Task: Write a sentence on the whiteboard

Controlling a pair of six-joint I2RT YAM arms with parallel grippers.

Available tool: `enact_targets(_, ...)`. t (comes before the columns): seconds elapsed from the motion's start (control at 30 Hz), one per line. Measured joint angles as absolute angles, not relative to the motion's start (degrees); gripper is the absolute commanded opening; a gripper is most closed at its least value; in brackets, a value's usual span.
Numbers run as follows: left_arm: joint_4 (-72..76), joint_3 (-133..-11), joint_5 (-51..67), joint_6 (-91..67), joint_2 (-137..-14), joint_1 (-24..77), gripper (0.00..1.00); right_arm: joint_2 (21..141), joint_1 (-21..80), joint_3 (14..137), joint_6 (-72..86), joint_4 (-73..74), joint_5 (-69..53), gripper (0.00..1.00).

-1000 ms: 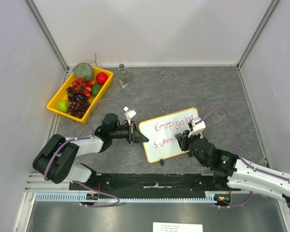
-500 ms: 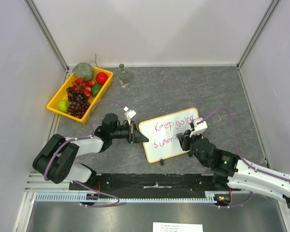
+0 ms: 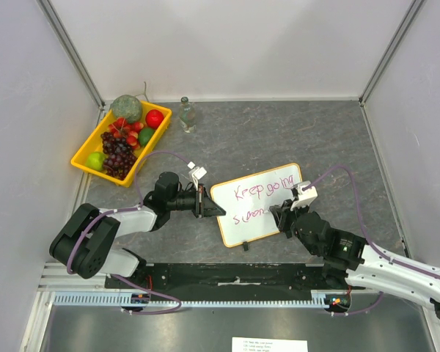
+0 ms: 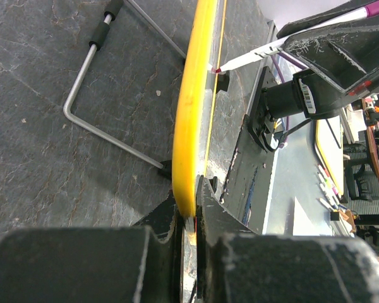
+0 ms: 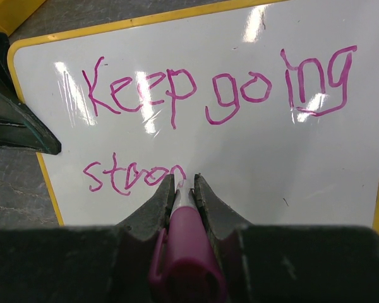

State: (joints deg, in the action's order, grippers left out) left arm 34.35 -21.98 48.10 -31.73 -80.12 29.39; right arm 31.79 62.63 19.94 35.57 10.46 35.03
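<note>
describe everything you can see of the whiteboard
The whiteboard is a small white rectangle with a thin yellow frame and rounded corners, set askew on the grey table. Pink handwriting reads "Keep going", then "stron". A wire stand shows behind it. The left gripper is shut on its edge; the marker in the right gripper touches its face.
</note>
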Motion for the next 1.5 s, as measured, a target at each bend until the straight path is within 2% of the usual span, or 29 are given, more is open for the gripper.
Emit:
enact_targets(0.63,34.37,-21.98,48.12,-31.7,-80.12,29.39,0.02,32.86,62.39,24.73,32.45,13.74,38.3,0.0)
enact_targets(1.5,34.33,-21.98,48.1,-31.7,-80.12,29.39,0.02,36.42,61.98,23.31,32.91,10.13,35.73,0.0)
